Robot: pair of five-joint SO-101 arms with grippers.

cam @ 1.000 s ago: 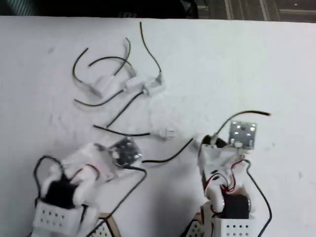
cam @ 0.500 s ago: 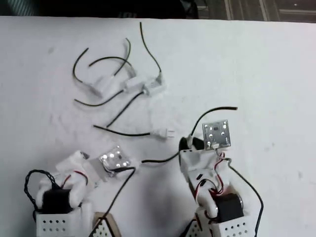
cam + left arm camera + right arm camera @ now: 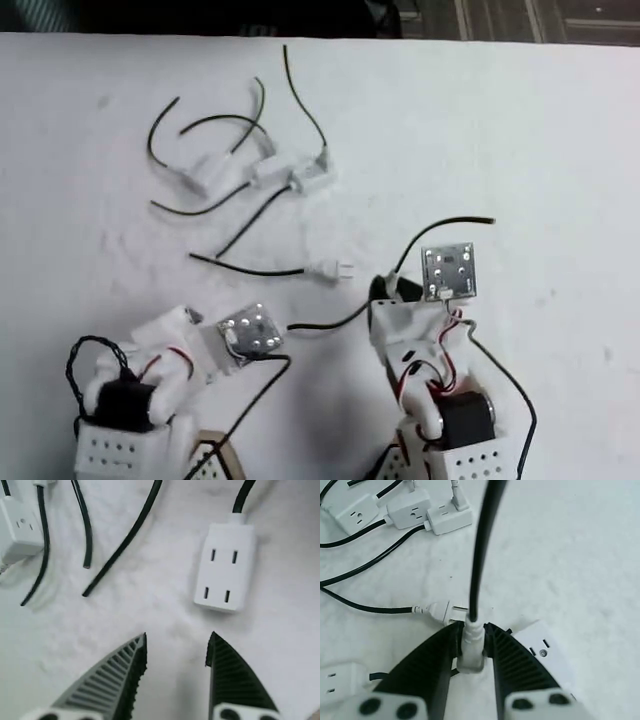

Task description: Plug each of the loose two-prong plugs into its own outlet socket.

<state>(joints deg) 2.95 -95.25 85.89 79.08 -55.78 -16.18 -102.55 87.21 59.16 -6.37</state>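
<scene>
**High view.** A white table (image 3: 520, 130). A cluster of sockets (image 3: 262, 170) with black cords lies at the far left. One loose plug (image 3: 333, 270) lies near mid-table, its prongs toward the right arm (image 3: 435, 375) and its cord trailing the other way. The left arm (image 3: 135, 385) sits at the near left edge.

**Left wrist view.** The left claw (image 3: 177, 637) is wide open with nothing between its fingers. It hangs above bare table. Just beyond the fingertips, not touching them, lies a socket block (image 3: 224, 567). It shows two pairs of slots facing up and has a black cord at its far end. A second socket (image 3: 17, 530) lies at the edge of the view. Cut cord ends (image 3: 120, 545) lie between the two.

**Right wrist view.** The right claw (image 3: 473, 626) is clamped on a white plug (image 3: 471, 647). The plug's black cord (image 3: 484, 545) rises away from the claw, and its prongs are hidden. A flat socket (image 3: 545, 652) lies beside the claw. Contact between this socket and the white plug cannot be determined. The loose plug lies just past the fingertips, and the cluster of sockets lies farther off.
</scene>
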